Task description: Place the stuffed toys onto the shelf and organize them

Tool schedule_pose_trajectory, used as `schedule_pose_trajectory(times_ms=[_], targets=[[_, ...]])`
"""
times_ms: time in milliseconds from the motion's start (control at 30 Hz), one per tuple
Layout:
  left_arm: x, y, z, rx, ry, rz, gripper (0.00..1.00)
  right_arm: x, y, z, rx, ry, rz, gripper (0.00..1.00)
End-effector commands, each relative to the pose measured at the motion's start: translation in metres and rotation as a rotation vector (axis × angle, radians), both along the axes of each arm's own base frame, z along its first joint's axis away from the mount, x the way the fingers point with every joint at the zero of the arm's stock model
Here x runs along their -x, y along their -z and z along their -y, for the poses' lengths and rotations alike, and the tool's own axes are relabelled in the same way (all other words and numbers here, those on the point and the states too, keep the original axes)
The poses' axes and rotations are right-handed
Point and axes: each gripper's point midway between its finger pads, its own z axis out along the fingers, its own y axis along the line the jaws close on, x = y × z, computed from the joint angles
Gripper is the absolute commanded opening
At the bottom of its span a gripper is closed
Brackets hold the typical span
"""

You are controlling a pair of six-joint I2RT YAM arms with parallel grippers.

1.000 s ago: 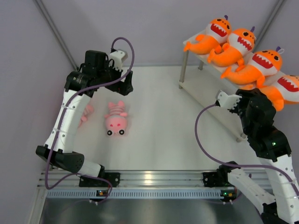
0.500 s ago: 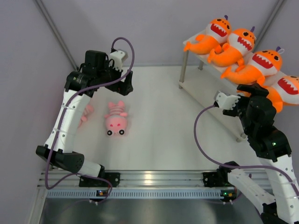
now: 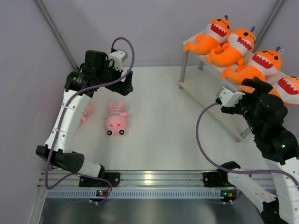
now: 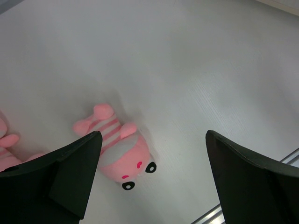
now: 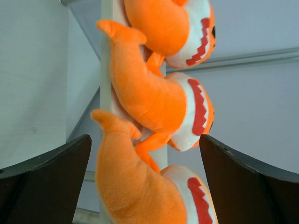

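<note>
**Right arm repositioned at the shelf, empty; pink toys not yet collected**

We find the right gripper (image 5: 144, 140) with its fingers wide apart and nothing between them. Over the last second its arm has swung outward and the wrist has lifted slightly. It holds no toy, so we judge this a shift after a placement rather than a carry.

Directly ahead of it, close in the wrist view, the sharks (image 5: 159, 102) lie side by side along the top board of the shelf (image 3: 204, 91). The overhead view shows four (image 3: 236, 46) in a row, the fourth partly hidden behind this gripper's arm. We judge the shark portion complete, though their spacing looks loose.

The left gripper (image 4: 153, 135) is likewise spread open and empty. It has not moved in that second; it hangs above the table (image 3: 159, 130).

A pink plush (image 4: 124, 156) lies on its back beneath it, towards its left finger, untouched. A second pink plush (image 4: 9, 149) lies further out past that finger, partly hidden; overhead it sits behind the left arm (image 3: 86, 114).

Remaining work, in our judgement, is both pink toys to the shelf. The nearer one calls for a straight descent and closure across its body; the soft body may squash or roll in the grip.
</note>
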Motion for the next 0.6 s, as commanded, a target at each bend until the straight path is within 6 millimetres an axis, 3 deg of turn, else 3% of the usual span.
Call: schedule_pose_trajectory(times_ms=[0, 133, 233, 300, 333, 400, 433, 467, 500, 533, 567], targets=[[0.003, -0.008, -0.001, 0.003, 0.013, 0.032, 0.98, 0.011, -0.03, -0.027, -0.137, -0.147, 0.045, 0.99], [0.002, -0.009, -0.001, 0.001, 0.01, 0.035, 0.98, 0.015, -0.048, -0.053, -0.232, -0.269, 0.046, 0.99], [0.002, -0.007, -0.001, 0.0, 0.009, 0.028, 0.98, 0.015, -0.05, -0.077, -0.305, -0.365, -0.005, 0.99], [0.002, -0.007, -0.001, -0.001, 0.01, 0.029, 0.98, 0.025, -0.072, -0.096, -0.384, -0.472, 0.015, 0.99], [0.002, -0.007, -0.001, 0.001, 0.009, 0.03, 0.98, 0.025, -0.093, -0.103, -0.491, -0.49, 0.067, 0.99], [0.002, -0.007, -0.001, -0.002, 0.009, 0.031, 0.98, 0.018, -0.138, -0.086, -0.666, -0.385, 0.211, 0.99], [0.002, -0.007, -0.001, 0.0, 0.01, 0.03, 0.98, 0.025, -0.173, -0.069, -0.832, -0.311, 0.303, 0.99], [0.002, -0.008, -0.001, 0.0, 0.01, 0.032, 0.98, 0.02, -0.179, -0.033, -0.906, -0.095, 0.374, 0.99], [0.002, -0.008, 0.0, 0.003, 0.015, 0.031, 0.98, -0.004, -0.174, -0.024, -0.947, 0.044, 0.358, 0.99], [0.002, -0.007, 0.0, 0.003, 0.017, 0.03, 0.98, 0.008, -0.184, -0.005, -1.064, 0.158, 0.397, 0.99], [0.002, -0.007, 0.001, 0.005, 0.02, 0.027, 0.98, 0.01, -0.18, 0.021, -1.083, 0.339, 0.465, 0.98]])
